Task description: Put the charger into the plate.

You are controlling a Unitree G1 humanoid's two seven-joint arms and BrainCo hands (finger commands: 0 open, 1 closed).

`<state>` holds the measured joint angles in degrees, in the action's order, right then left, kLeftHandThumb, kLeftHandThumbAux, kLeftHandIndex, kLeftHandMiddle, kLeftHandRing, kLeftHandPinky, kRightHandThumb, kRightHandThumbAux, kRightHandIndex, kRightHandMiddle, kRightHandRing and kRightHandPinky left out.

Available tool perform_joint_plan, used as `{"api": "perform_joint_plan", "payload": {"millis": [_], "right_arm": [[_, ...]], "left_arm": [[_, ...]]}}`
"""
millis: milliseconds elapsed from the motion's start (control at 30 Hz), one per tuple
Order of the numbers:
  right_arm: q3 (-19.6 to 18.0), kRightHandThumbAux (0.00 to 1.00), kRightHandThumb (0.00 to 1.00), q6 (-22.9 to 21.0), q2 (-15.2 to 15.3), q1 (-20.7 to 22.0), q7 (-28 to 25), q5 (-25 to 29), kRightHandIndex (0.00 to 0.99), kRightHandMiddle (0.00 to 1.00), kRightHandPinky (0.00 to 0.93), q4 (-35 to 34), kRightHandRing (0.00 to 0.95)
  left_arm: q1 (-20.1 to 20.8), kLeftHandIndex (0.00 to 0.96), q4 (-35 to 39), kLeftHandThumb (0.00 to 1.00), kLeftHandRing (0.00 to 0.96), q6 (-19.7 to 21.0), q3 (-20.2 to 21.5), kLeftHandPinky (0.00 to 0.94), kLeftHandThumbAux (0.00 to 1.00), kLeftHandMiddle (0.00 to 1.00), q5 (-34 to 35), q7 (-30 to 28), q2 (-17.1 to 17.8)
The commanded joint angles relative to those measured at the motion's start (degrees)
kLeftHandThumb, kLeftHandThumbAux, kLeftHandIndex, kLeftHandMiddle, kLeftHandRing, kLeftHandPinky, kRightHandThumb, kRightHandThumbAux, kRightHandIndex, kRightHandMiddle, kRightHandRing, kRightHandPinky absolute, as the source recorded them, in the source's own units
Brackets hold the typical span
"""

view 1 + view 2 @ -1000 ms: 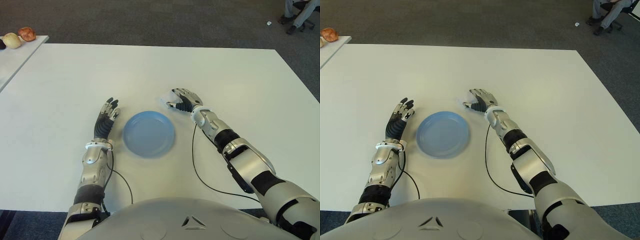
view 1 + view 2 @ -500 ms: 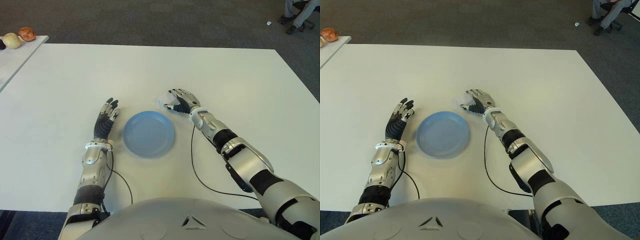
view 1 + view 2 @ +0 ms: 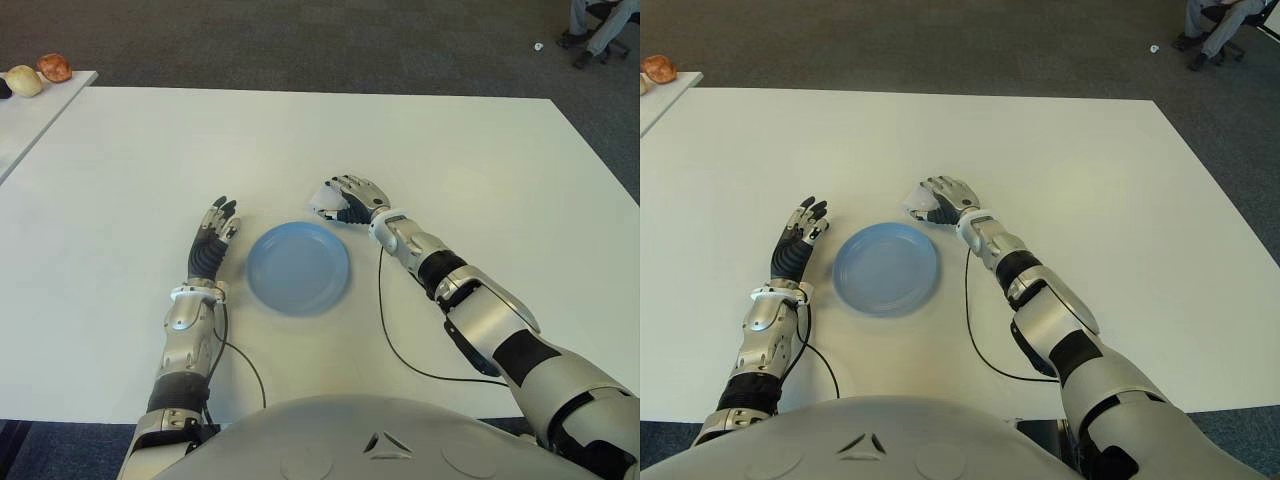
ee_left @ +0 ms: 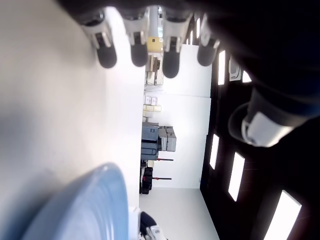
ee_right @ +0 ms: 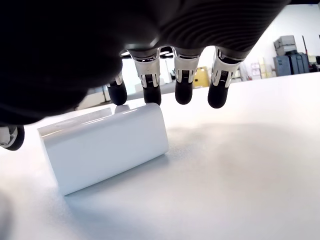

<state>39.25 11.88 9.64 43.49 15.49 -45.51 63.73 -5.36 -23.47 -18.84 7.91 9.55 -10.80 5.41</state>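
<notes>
The white block-shaped charger (image 5: 105, 145) lies on the white table just beyond the far right rim of the blue plate (image 3: 298, 268). My right hand (image 3: 345, 200) arches over the charger (image 3: 322, 196). Its fingertips (image 5: 151, 94) press on the charger's far edge and the thumb sits at its other end. The charger's underside touches the table. My left hand (image 3: 212, 235) shows to the left of the plate with straight, spread fingers (image 4: 132, 50) holding nothing, and the plate rim (image 4: 85, 205) is close beside it.
A black cable (image 3: 385, 320) trails from my right forearm across the table toward its front edge. A second table at the far left carries two round fruit-like things (image 3: 25, 80). A seated person's legs (image 3: 600, 25) show at the far right on the carpet.
My right hand has moved left and slightly away from me, taking the charger with it toward the plate's far rim. The left hand and plate have not moved.
</notes>
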Motion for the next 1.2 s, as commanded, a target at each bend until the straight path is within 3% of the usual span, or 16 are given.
{"api": "perform_joint_plan", "payload": {"millis": [33, 433, 1200], "right_arm": [[1.84, 0.219, 0.244, -0.13, 0.63, 1.39, -1.58, -2.18, 0.000, 0.000, 0.000, 1.03, 0.000], [5.11, 0.222, 0.233, 0.29, 2.00, 2.73, -1.58, -5.87, 0.000, 0.000, 0.000, 2.26, 0.000], [4.65, 0.212, 0.286, 0.74, 0.94, 2.79, -2.01, -4.86, 0.000, 0.000, 0.000, 2.56, 0.000]], "left_arm": [[-3.33, 0.003, -2.77, 0.000, 0.079, 4.84, -0.87, 0.000, 0.529, 0.125, -0.66, 0.35, -1.02], [-3.43, 0.000, -2.79, 0.000, 0.083, 4.44, -0.76, 0.000, 0.525, 0.127, -0.36, 0.04, -1.44], [-3.81, 0.000, -1.87, 0.000, 0.087, 4.76, -0.89, 0.000, 0.525, 0.133, -0.68, 0.41, -1.86]]}}
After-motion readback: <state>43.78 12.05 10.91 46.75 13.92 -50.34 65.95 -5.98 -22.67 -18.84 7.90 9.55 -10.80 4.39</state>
